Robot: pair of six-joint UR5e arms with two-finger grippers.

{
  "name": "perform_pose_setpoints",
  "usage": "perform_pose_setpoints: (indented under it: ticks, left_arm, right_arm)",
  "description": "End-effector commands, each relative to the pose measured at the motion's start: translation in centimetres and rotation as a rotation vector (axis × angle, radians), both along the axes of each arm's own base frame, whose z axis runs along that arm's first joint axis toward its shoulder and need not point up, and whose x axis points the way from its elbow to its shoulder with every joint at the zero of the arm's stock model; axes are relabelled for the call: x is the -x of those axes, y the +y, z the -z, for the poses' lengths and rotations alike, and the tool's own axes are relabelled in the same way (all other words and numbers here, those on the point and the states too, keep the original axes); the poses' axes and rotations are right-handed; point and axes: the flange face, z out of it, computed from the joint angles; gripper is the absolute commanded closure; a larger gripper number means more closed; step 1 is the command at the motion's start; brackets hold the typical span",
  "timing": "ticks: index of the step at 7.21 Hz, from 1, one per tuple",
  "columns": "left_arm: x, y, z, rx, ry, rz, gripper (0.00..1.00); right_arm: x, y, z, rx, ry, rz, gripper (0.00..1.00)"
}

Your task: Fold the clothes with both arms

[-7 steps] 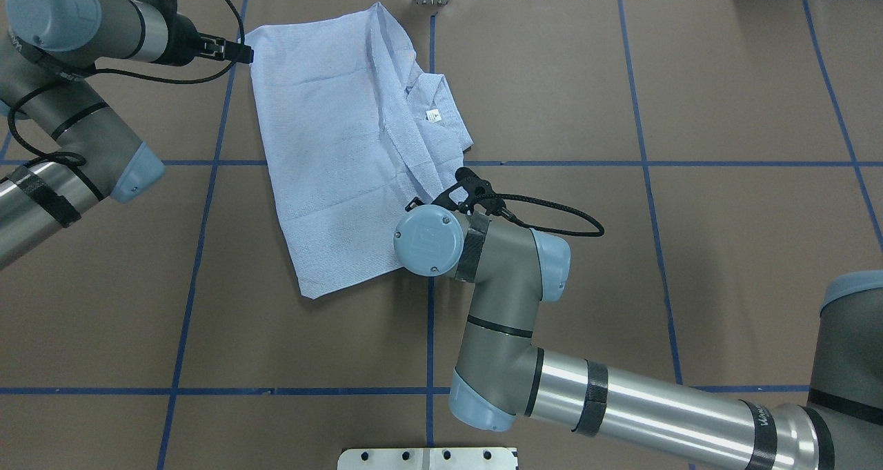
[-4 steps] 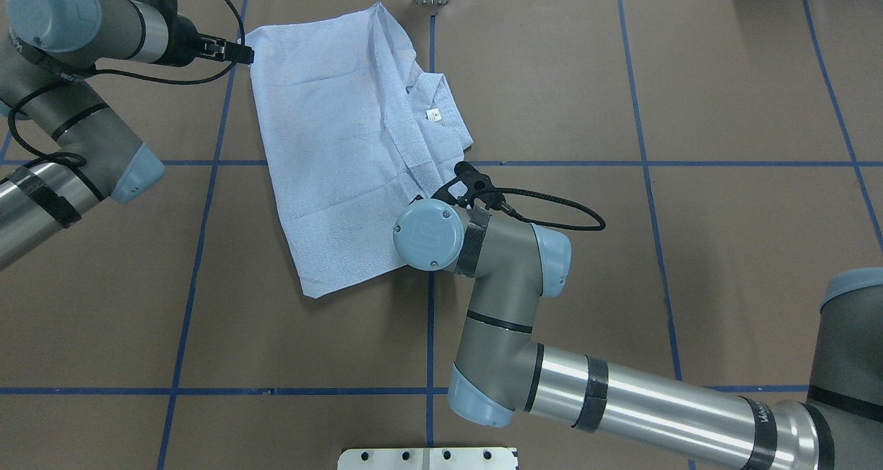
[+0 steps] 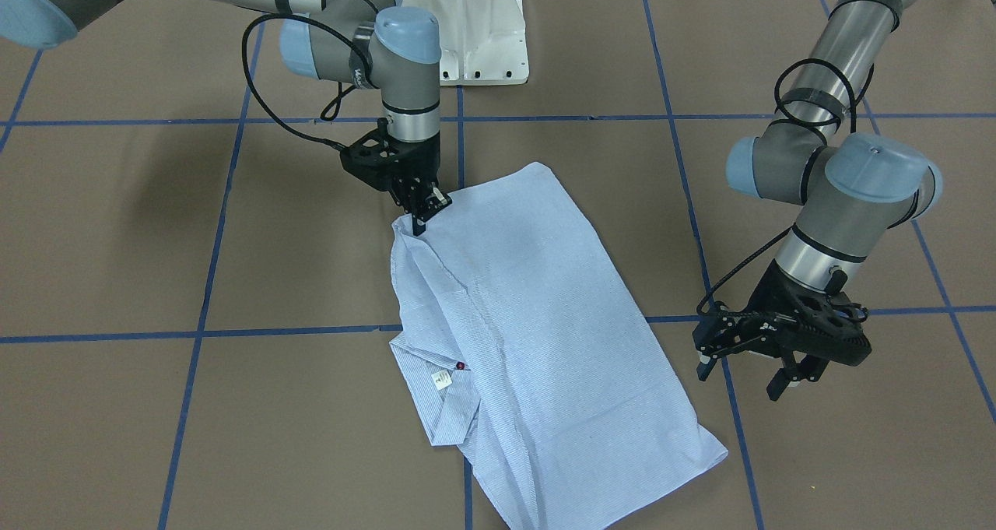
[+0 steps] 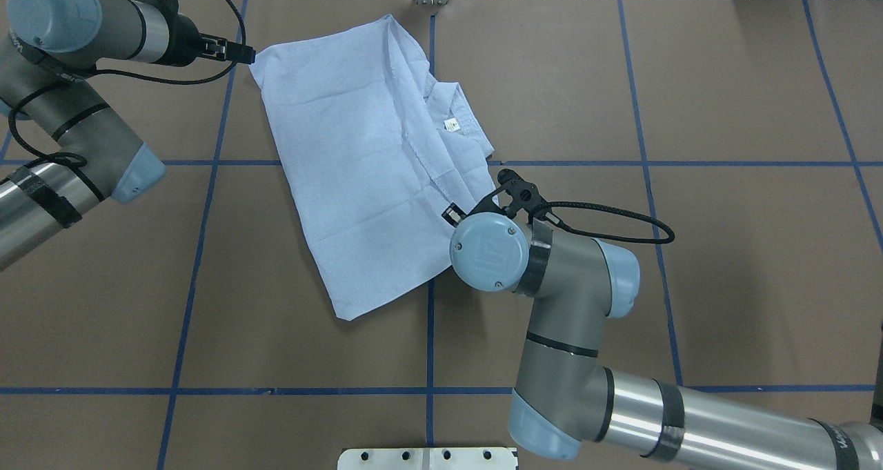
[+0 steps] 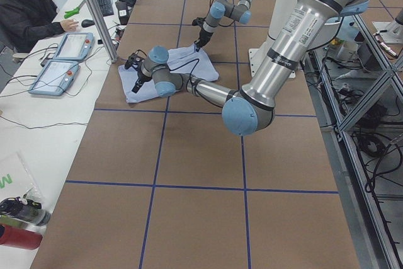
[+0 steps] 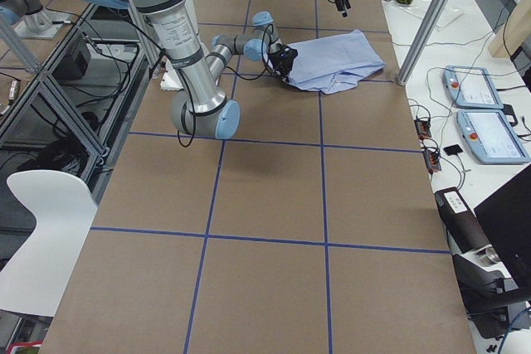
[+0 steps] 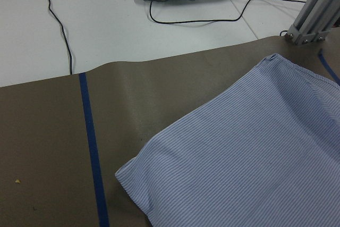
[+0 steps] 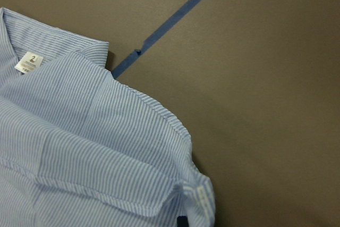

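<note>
Left gripper (image 4: 243,54): fingers spread, holding nothing, just beside the far left corner of the striped shirt (image 4: 352,159) and clear of the cloth. The shirt lies flattened on the brown table (image 4: 724,263), left of centre, with its far edge near the table's far edge. Collar label (image 8: 29,61): white, reads "2"; the smaller print is illegible. Right gripper (image 3: 421,217): fingers pressed together on the shirt's right-hand edge. Right of the shirt is brown surface crossed by blue tape lines (image 4: 643,111).
</note>
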Motion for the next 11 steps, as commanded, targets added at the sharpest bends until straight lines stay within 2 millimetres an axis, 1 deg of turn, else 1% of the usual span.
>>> perform_pose_setpoints:
  ticks: [1, 2, 3, 4, 5, 6, 7, 8, 9, 10, 11]
  left_arm:
    - [0.0, 0.2, 0.6, -0.009, 0.010, -0.005, 0.00]
    - [-1.1, 1.4, 2.2, 0.008, 0.060, -0.006, 0.00]
    - [-4.8, 6.3, 4.2, 0.063, 0.160, -0.032, 0.00]
    - [-5.9, 13.9, 7.2, 0.083, 0.280, -0.037, 0.00]
    - [-5.4, 21.1, 8.9, 0.127, 0.377, -0.096, 0.00]
    - [-4.5, 26.4, 10.2, 0.174, 0.445, -0.128, 0.00]
    - [-5.2, 29.4, 9.6, 0.281, 0.495, -0.090, 0.00]
    - [-7.3, 31.5, 8.9, 0.473, 0.584, -0.012, 0.00]
    - [-10.0, 33.6, 8.0, 0.551, 0.609, 0.045, 0.00]
    - [-11.8, 34.9, 7.0, 0.616, 0.627, 0.088, 0.01]
    - [-13.9, 36.1, 5.2, 0.647, 0.604, 0.111, 0.01]
  right_arm:
    - [-2.1, 5.9, 3.2, -0.038, 0.006, 0.030, 1.00]
    - [-2.4, 7.0, 4.1, -0.021, 0.008, 0.026, 1.00]
    - [-2.5, 7.0, 4.3, -0.020, 0.011, 0.026, 1.00]
    - [-2.5, 7.0, 4.3, -0.021, 0.011, 0.027, 1.00]
    - [-2.6, 6.7, 4.2, -0.021, 0.013, 0.021, 1.00]
    - [-3.1, 6.5, 4.5, -0.023, 0.004, 0.016, 1.00]
    - [-3.4, 6.2, 4.7, -0.024, 0.000, 0.010, 1.00]
    - [-3.5, 6.0, 4.5, -0.023, 0.003, 0.007, 1.00]
    - [-3.6, 6.0, 4.4, -0.023, 0.004, 0.006, 1.00]
    - [-3.7, 5.8, 4.4, -0.023, 0.004, 0.003, 1.00]
    - [-3.7, 5.8, 4.4, -0.022, 0.004, 0.001, 1.00]
